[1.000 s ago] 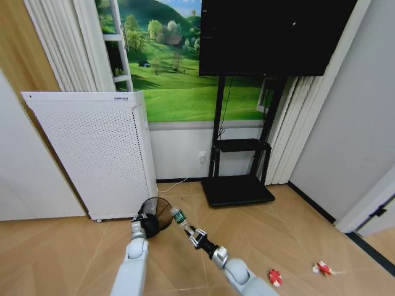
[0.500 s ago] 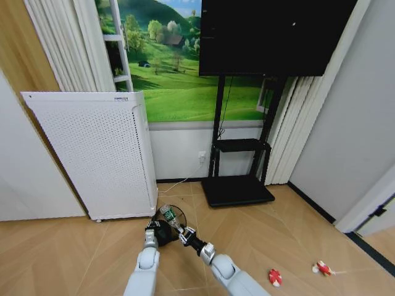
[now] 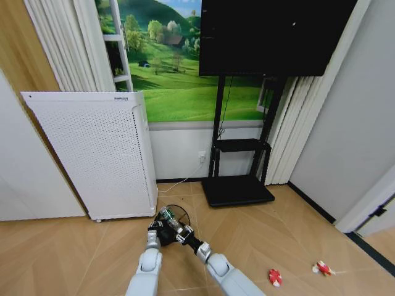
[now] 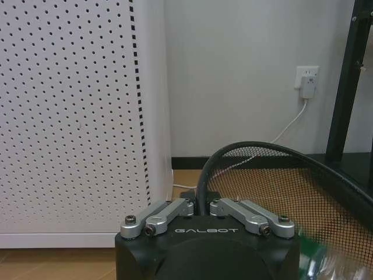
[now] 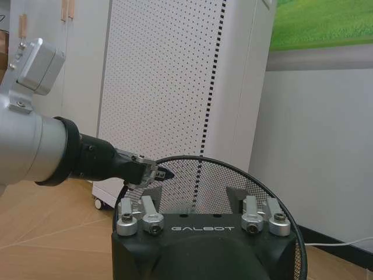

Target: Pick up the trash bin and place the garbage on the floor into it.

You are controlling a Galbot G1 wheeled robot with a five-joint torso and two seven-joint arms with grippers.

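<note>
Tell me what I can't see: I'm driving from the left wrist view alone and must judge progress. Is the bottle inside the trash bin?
Observer: Dropping in now. In the head view the right gripper has let go of the bottle at the mouth of the trash bin.
Operator: Any other litter about?
Observer: One red-and-white wrapper and a second wrapper lie on the floor, off to the robot's right.
Operator: Is my grip on the rim sound?
Observer: The right wrist view shows the left gripper clamped on the bin's rim from the side.
</note>
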